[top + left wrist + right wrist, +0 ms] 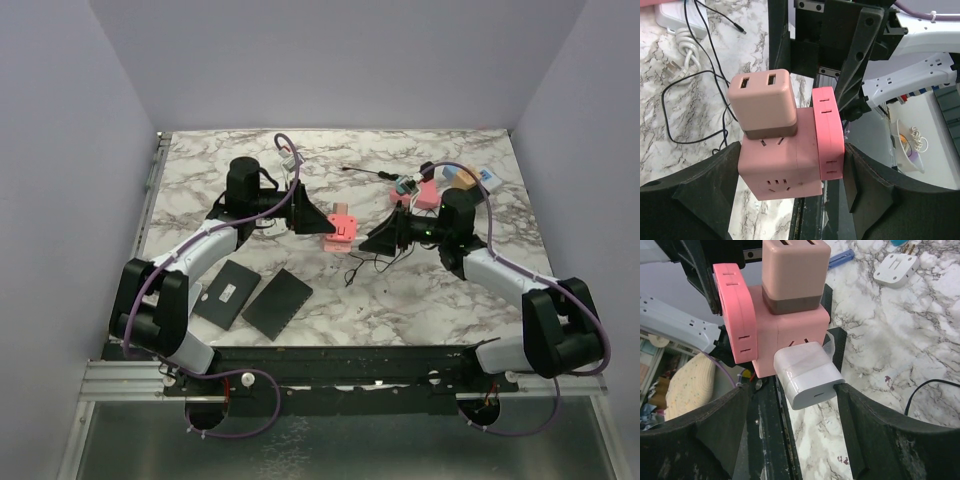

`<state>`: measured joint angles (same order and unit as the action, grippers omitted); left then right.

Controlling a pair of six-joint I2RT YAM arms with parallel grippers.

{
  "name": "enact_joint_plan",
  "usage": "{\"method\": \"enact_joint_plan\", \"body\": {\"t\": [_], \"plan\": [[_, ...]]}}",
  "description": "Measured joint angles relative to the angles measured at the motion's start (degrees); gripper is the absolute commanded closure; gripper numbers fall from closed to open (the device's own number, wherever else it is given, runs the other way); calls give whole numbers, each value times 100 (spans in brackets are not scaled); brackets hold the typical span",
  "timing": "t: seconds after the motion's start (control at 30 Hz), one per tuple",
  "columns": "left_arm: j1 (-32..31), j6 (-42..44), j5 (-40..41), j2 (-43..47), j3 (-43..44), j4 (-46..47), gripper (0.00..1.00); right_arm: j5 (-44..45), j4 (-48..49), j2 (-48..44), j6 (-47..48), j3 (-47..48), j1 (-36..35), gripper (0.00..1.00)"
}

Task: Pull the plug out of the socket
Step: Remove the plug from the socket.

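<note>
Between the fingers of the left gripper (792, 155) sits the socket (775, 172), a pink cube clenched by two opposite sides and held above the marble bench (670, 135). Its faces carry slotted outlets. A brighter pink plate (828, 132) with slots of its own covers the side that rests against one finger. On the cube's top face, farther out from the gripper, a beige adapter (761, 100) with a brown base and two USB openings is plugged in.

Facing the cube from the other side, the right gripper (792, 392) is released, with its fingers standing either side of the plug (807, 375). The plug is a glossy white block with rounded corners that sticks out of the socket toward this gripper. One finger (855, 405) is right at the plug's edge, and the other stands apart from it.

The right wrist and overhead views show the plug, but from the left wrist the cube hides it. The left wrist view shows a coiled white cord (684, 52) and a thin black cable (690, 107) on the bench beyond the gripper. The overhead view alone shows both arms meeting over the middle of the bench and two flat black pads (250, 296) lying beside the left gripper's arm.
</note>
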<state>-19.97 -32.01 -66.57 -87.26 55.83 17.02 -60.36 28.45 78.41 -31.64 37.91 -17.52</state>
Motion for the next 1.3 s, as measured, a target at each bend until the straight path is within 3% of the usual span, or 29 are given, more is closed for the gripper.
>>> {"method": "enact_joint_plan", "body": {"t": [0.47,0.73,1.17,1.3], "plan": [[-116,-142,-26,155,0,284,79,-37,590,258,-271,-151,-4,16],[-120,-203,-48,184,0,354,80,-138,857,260,-369,-155,-4,28],[-122,-597,-28,181,-2,761,80,-592,713,260,-179,-68,-94,27],[-140,-680,-31,175,-2,866,80,-619,837,323,-258,-61,-118,34]]}}
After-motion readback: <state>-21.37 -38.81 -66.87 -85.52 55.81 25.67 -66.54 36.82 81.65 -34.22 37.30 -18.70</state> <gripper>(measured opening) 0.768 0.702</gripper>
